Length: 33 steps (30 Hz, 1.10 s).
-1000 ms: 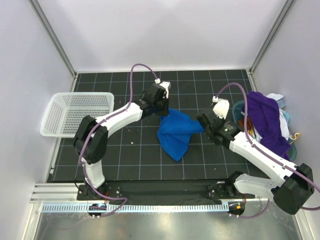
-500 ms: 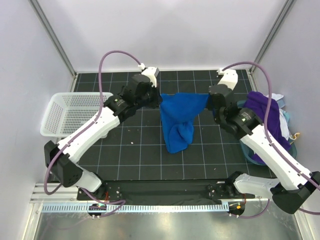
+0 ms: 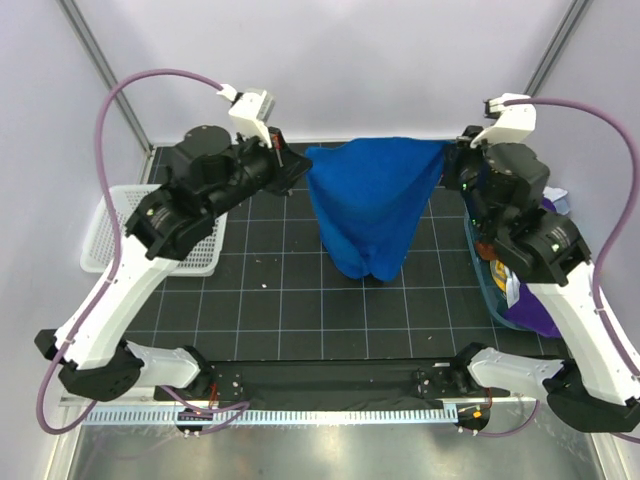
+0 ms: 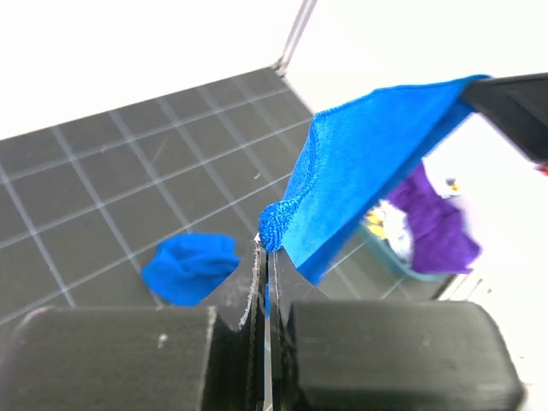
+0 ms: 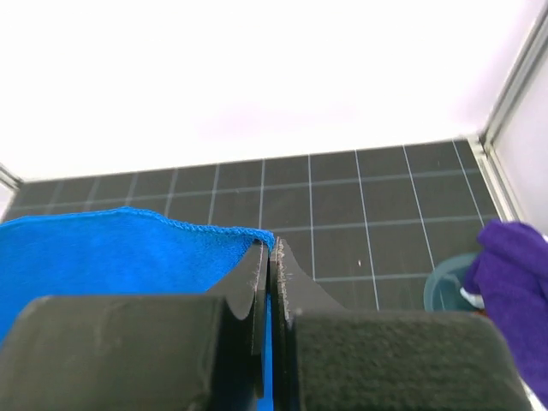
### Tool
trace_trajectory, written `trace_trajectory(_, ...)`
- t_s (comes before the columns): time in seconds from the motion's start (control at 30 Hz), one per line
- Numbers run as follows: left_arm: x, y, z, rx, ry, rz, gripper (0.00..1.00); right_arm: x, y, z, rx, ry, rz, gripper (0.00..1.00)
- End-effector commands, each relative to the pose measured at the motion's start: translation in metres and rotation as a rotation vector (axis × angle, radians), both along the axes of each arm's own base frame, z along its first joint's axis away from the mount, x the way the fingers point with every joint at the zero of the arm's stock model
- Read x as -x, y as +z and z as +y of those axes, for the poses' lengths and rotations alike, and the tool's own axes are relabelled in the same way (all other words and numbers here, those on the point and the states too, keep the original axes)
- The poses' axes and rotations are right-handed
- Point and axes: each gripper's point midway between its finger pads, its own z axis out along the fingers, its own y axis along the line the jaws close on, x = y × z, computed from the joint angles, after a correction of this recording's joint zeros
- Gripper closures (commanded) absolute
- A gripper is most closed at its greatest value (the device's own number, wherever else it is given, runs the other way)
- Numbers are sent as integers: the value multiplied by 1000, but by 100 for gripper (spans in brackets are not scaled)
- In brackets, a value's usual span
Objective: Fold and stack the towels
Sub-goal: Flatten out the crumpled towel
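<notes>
The royal blue towel [image 3: 372, 205] hangs stretched between both grippers high above the black mat, its lower end drooping to the mat. My left gripper [image 3: 300, 160] is shut on its left top corner [image 4: 278, 224]. My right gripper [image 3: 452, 152] is shut on its right top corner [image 5: 257, 240]. The deep purple towel [image 3: 535, 300] lies in a teal tub [image 3: 490, 290] at the right, mostly hidden under my right arm; it also shows in the left wrist view [image 4: 437, 224] and the right wrist view [image 5: 514, 282]. A white cloth [image 4: 396, 224] shows beside it in the tub.
A white perforated basket [image 3: 105, 240] stands at the mat's left edge, partly under my left arm. White walls and metal posts enclose the back and sides. The black gridded mat [image 3: 280, 310] lies below the hanging towel.
Both grippers have risen and moved apart toward the back, lifting the blue towel off the mat and spreading its top edge taut.
</notes>
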Motion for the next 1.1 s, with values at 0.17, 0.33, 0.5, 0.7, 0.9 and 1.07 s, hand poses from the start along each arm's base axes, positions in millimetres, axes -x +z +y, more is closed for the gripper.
trace_trajectory(0.17,36,73,1,84,-136,-143,100,31,73,-11,-45,81,-157,99)
trace_trajectory(0.33,50,102,2,119,-189,-203,100,47,110,-12,-73,138,-243,99)
trace_trajectory(0.5,62,124,9,150,-211,-247,100,59,133,-9,-82,199,-302,99)
trace_trajectory(0.7,82,151,15,196,-265,-282,100,76,160,-13,-92,238,-380,99)
trace_trajectory(0.9,105,178,20,255,-331,-363,100,99,182,-17,-116,294,-455,99)
trace_trajectory(1.07,117,199,28,307,-350,-427,100,114,200,-16,-141,347,-507,99)
